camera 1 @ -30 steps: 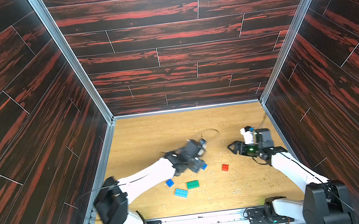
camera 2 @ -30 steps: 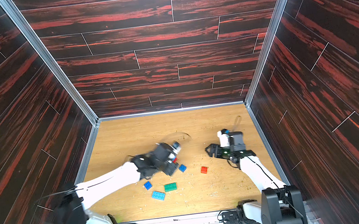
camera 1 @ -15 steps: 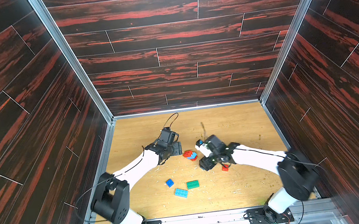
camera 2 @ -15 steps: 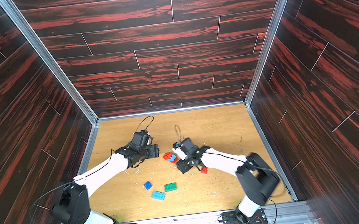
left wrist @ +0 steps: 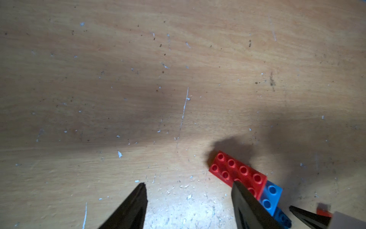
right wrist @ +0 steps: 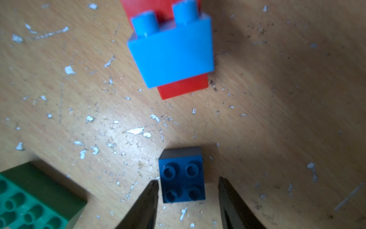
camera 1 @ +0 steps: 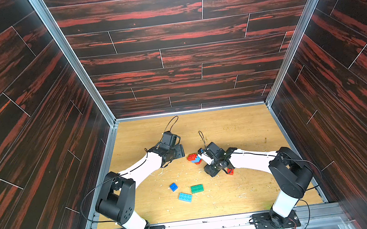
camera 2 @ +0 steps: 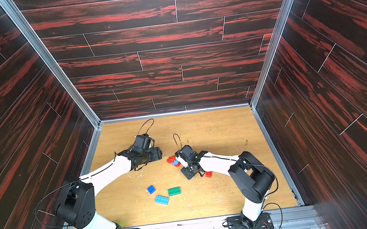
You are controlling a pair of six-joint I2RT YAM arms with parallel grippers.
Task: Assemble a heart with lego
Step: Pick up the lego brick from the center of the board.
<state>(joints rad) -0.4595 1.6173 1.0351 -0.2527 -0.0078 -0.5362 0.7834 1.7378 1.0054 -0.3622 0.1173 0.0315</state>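
Dark red plank walls [camera 1: 170, 50] box in a scuffed plywood worktop [camera 1: 226, 126] flecked with white chips.

Heart [camera 1: 193, 159] part-built, mid-worktop: a red oblong over a light-blue oblong, more red beneath.

Right hand [right wrist: 188, 179] is just right of it. Jaws narrow, straddling a dark-blue square brick [right wrist: 182, 176], with a sliver of gap showing, so not yet gripped. The brick sits studs up, apart from the heart, and is hidden under the hand in both top views.

Left hand [left wrist: 188, 183] is just left of the heart, jaws wide, empty.

Step in hand, as I read it: pick up this square. Centre the jaws on its flat side faces, close square-on and lift straight before swinging over. Otherwise it may twist or nudge the heart. The left hand looks placed to brace.

Room is tight between the two hands, while the far half of the worktop is bare. The near side holds a second dark-blue square [camera 1: 173, 187], a green oblong [camera 1: 197, 188] and a loose light-blue oblong [camera 1: 185, 197]. A small red brick [camera 1: 230, 172] lies by the right wrist. All sit well clear of the walls.
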